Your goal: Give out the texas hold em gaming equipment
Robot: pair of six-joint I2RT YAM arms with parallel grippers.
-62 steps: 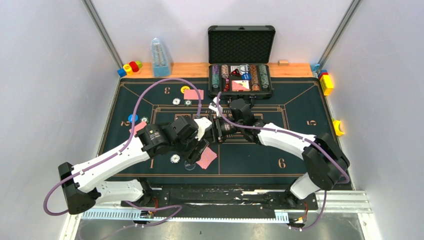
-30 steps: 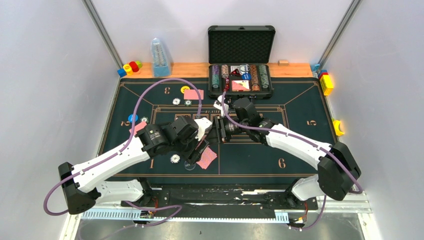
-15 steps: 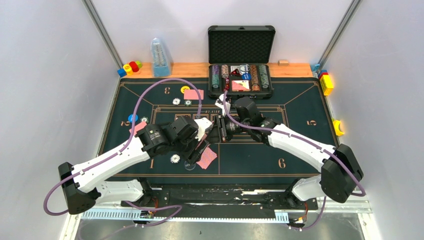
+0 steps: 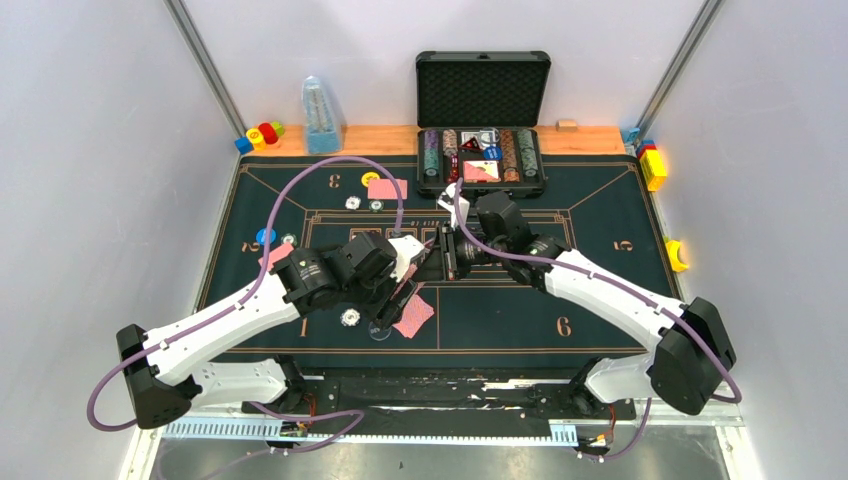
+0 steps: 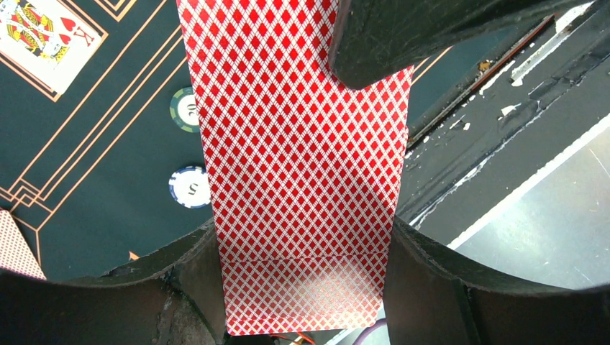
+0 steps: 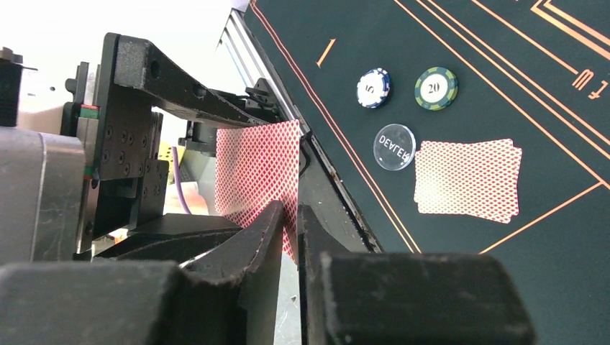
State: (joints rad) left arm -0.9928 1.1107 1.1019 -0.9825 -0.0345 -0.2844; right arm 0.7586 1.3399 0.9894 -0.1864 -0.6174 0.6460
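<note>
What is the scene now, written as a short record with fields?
left gripper: shut on the red-backed cards, gripping their side edges
right gripper: jaws close together on the same cards' far end
lying on the mat: clear dealer button, face-down cards beside it, green chip, white-and-blue chip
case: open, at the mat's far edge

Lab test booth — white walls [image 4: 90, 150], metal mounting rail [image 4: 690, 400]
</note>
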